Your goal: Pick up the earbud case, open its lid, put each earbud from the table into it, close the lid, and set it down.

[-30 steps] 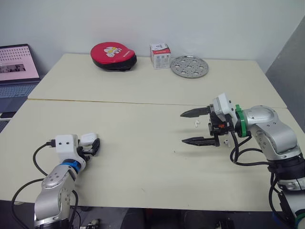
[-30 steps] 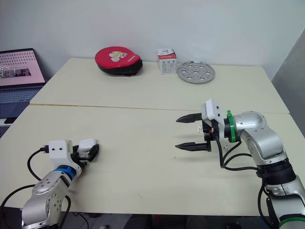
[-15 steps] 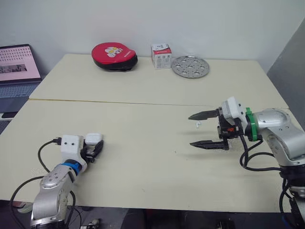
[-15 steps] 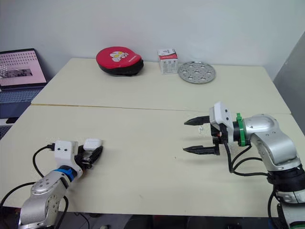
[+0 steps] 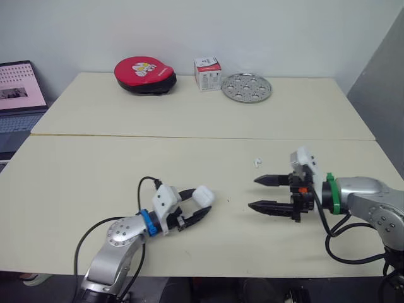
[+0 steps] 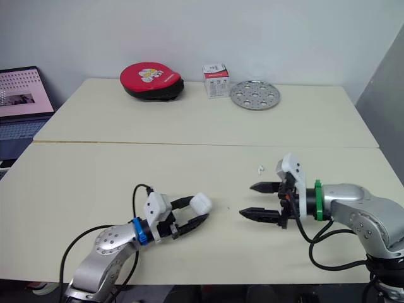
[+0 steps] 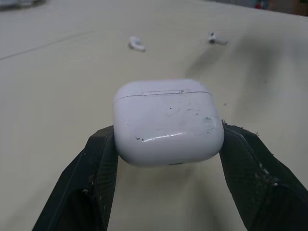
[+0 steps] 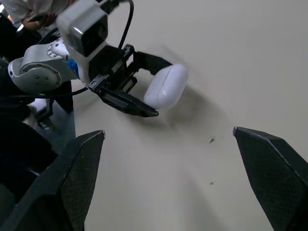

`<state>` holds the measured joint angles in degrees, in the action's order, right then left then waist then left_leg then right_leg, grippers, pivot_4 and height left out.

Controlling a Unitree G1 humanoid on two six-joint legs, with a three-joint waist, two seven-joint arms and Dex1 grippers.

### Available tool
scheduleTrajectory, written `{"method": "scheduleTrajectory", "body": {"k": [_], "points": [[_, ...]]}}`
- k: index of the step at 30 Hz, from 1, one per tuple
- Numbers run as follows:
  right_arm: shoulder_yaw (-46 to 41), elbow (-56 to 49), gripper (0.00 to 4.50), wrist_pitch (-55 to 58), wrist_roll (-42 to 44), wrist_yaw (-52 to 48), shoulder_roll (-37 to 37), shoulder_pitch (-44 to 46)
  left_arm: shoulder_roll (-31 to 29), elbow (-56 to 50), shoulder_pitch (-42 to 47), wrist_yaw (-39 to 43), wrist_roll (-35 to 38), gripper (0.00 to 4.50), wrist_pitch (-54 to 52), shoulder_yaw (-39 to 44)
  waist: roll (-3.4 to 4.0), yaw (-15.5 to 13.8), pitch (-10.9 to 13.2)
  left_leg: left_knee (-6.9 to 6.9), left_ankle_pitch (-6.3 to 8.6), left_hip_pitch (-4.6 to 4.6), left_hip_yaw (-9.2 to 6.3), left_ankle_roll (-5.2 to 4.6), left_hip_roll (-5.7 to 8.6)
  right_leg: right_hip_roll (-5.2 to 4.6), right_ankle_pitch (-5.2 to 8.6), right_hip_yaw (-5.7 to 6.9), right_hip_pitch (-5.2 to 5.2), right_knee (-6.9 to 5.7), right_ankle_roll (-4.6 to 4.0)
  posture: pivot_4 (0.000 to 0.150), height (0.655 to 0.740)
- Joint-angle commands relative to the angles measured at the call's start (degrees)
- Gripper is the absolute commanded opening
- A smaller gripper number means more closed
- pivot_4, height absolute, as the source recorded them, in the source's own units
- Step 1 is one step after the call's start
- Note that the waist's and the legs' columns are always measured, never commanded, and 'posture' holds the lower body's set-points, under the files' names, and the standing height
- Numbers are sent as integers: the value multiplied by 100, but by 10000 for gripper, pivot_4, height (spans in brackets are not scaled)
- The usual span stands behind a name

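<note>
The white earbud case (image 5: 203,196) has its lid shut and is held just above the table (image 5: 189,120) near the front middle. My left gripper (image 5: 200,203) is shut on the case, one black finger on each side (image 7: 168,120). My right gripper (image 5: 253,193) stands open and empty a short way to the right of the case, its fingertips pointing at it. One white earbud (image 5: 257,163) lies on the table just behind the right gripper. The left wrist view shows two earbuds beyond the case, one (image 7: 136,44) a little apart from the other (image 7: 215,38).
At the table's far edge sit a red round pouch (image 5: 144,66), a small white and red box (image 5: 207,73) and a perforated metal plate (image 5: 246,87). A laptop (image 5: 19,95) stands off the left side. A seam (image 5: 126,135) crosses the table.
My left gripper has carried the case from the front left to the table's front middle. My right gripper has come lower and nearer the front, its fingers somewhat closer together. The camera has shifted slightly.
</note>
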<state>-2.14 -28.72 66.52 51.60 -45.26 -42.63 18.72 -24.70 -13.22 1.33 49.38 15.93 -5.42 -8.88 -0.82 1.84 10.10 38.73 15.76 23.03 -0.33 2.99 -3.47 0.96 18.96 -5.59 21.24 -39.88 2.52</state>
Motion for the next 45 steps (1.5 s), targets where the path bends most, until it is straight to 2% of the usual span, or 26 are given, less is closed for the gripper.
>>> {"method": "scheduleTrajectory", "body": {"k": [1, 10, 21, 24, 32, 33, 45], "points": [[-189, 1, 45000, 731, 663, 458, 232, 196, 28, 25, 213, 252, -123, 27853, 619, -183, -3, 1, 2, 0, 0, 0, 7, 0, 0, 0, 0, -5, 1, 1, 0, 1500, 7400], [-368, 442, 45000, 1719, 1764, 1457, 1063, 687, 77, 321, 520, 587, -300, 27851, 1518, -496, -6, 4, 3, -1, 1, 5, 27, -1, -2, 1, 0, -10, 11, 1, 1, 1500, 7400], [-177, 819, 45000, 1815, 1840, 1686, 1218, 811, 147, 492, 668, 560, -362, 27850, 1867, -560, -6, 5, 3, -1, 1, 15, 25, -1, -3, 1, 1, -8, 20, 2, 2, 1500, 7400], [-79, 858, 38865, 1737, 1725, 1630, 1180, 777, 146, 536, 698, 557, -371, 27850, 1917, -553, -6, 5, 3, -1, 1, 15, 25, -1, -4, 2, 1, -7, 20, 2, 1, 1500, 7400], [53, 904, 9034, 1579, 1556, 1466, 1143, 726, 146, 580, 722, 517, -407, 27848, 2005, -553, -6, 6, 4, -1, 1, 16, 25, -1, -4, 2, 1, -8, 21, 3, 2, 1500, 7400], [60, 907, 7367, 1569, 1546, 1446, 1144, 724, 143, 577, 719, 517, -416, 27801, 2018, -557, -6, 6, 4, -1, 1, 17, 25, -1, -4, 2, 1, -7, 21, 4, 2, 1500, 7400], [116, 937, 7427, 1553, 1489, 1325, 1168, 704, 187, 636, 663, 463, -417, 27674, 2183, -553, -6, 5, 4, -1, 1, 20, 24, -1, -4, 2, 1, -7, 23, 5, 2, 1500, 7400]]}}
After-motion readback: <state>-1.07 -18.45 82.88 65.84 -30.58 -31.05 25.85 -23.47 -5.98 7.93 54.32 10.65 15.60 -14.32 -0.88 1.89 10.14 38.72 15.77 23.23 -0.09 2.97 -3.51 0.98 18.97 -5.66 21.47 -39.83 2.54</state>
